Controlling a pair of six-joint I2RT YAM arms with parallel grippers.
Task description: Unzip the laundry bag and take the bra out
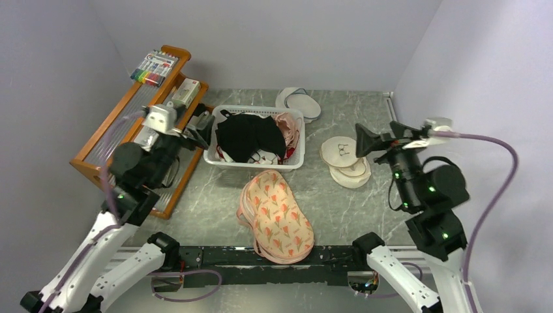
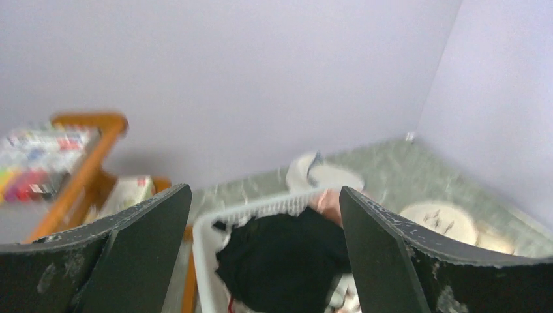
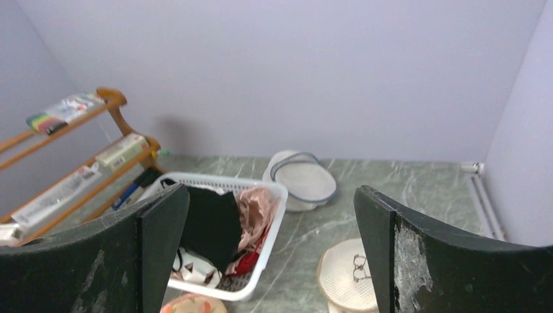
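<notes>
The peach-pink laundry bag [image 1: 275, 216] with the flower print lies flat on the table, in front of the white basket [image 1: 215, 160]. A black bra [image 1: 246, 135] lies on top of the garments in that basket. My left gripper [image 1: 199, 129] hovers open at the basket's left end, with nothing between its fingers. The left wrist view looks between the fingers down on the bra [image 2: 287, 261]. My right gripper [image 1: 365, 139] hangs open and empty to the right of the basket. From the right wrist I see the bra [image 3: 212, 225] and a sliver of the bag [image 3: 192, 304].
A wooden rack [image 1: 104, 156] with a marker pack [image 1: 154, 68] stands along the left wall. White round pouches lie at the right [image 1: 344, 156] and behind the basket [image 1: 298, 103]. A pink garment [image 1: 290, 127] fills the basket's right end. Walls close in at the back and on both sides.
</notes>
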